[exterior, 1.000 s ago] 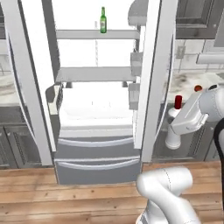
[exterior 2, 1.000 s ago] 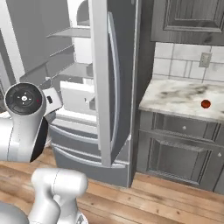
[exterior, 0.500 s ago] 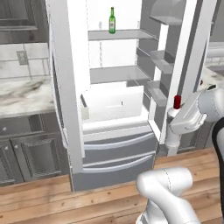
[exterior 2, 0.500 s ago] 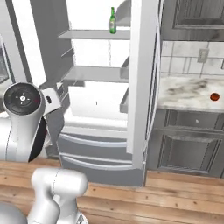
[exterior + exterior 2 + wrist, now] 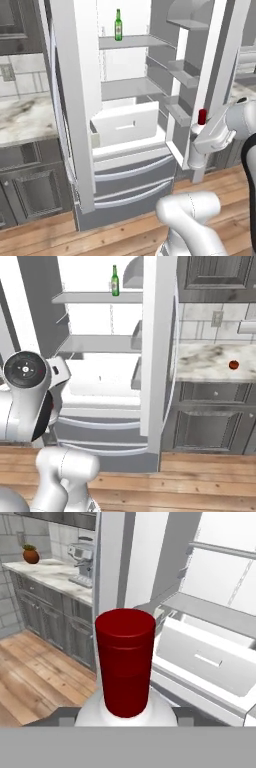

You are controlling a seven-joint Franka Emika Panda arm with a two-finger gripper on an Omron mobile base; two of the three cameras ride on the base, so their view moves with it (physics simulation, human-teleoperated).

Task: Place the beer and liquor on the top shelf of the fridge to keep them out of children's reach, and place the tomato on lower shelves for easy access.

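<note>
The gripper (image 5: 125, 719) holds the liquor (image 5: 125, 667) below its red cap, at four o'clock from the beer (image 5: 118, 25) on the top shelf (image 5: 135, 42). Risk: lifting could clip the door shelves (image 5: 180, 72).

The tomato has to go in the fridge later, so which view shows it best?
The right base view: the tomato sits in the open on the marble counter right of the fridge, seen side-on. The hand view doesn't show it.
</note>
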